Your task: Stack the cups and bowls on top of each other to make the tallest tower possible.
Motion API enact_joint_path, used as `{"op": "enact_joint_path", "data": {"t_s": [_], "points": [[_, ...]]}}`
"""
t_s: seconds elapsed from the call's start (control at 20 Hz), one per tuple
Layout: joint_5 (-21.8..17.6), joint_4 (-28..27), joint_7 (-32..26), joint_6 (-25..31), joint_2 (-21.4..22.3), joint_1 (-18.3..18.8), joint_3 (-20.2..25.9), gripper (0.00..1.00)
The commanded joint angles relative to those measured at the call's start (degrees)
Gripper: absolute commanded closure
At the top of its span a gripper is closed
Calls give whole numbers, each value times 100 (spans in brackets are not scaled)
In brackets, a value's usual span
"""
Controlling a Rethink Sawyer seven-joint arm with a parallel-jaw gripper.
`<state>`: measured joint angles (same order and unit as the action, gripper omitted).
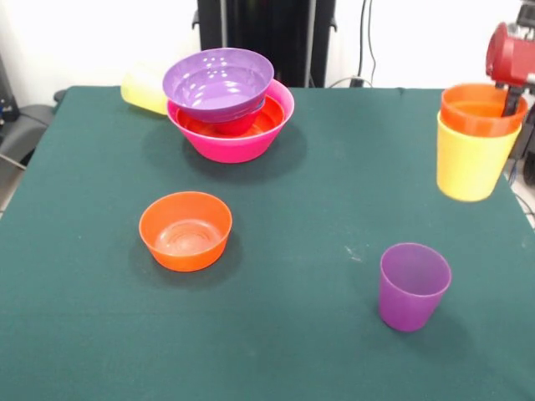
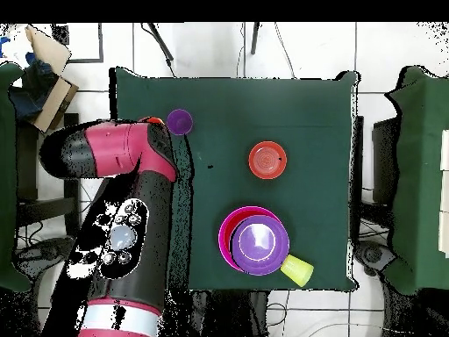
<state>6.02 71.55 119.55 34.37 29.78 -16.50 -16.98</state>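
The tower [image 1: 231, 117] stands at the table's far middle: a big pink bowl [image 1: 242, 144] with a wide orange bowl [image 1: 266, 119] in it and the wide purple bowl [image 1: 219, 82] tilted on top. It also shows in the overhead view [image 2: 254, 239]. My gripper [image 1: 508, 107] is at the right edge, shut on an orange cup [image 1: 476, 113] nested in a yellow cup [image 1: 470, 159], both held above the table. The arm hides them from overhead. A purple cup [image 1: 413, 286] stands upright near the front right. A small orange bowl [image 1: 185, 230] sits left of centre. The blue and magenta bowls are mostly hidden.
A second yellow cup [image 1: 144, 89] lies on its side behind the tower's left, and it shows in the overhead view [image 2: 296, 269]. The red arm [image 2: 131, 219] covers the table's left side in the overhead view. The table's right edge [image 1: 522, 205] runs close under the held cups.
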Motion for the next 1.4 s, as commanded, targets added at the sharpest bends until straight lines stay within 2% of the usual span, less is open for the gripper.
{"op": "enact_joint_path", "data": {"t_s": [0.05, 0.75, 1.4], "points": [[-192, 262, -251, 783, 187, 235, 650, 100], [-351, -395, -504, 792, -236, 605, 898, 100], [-370, -926, -286, 409, -850, 593, 963, 100]]}}
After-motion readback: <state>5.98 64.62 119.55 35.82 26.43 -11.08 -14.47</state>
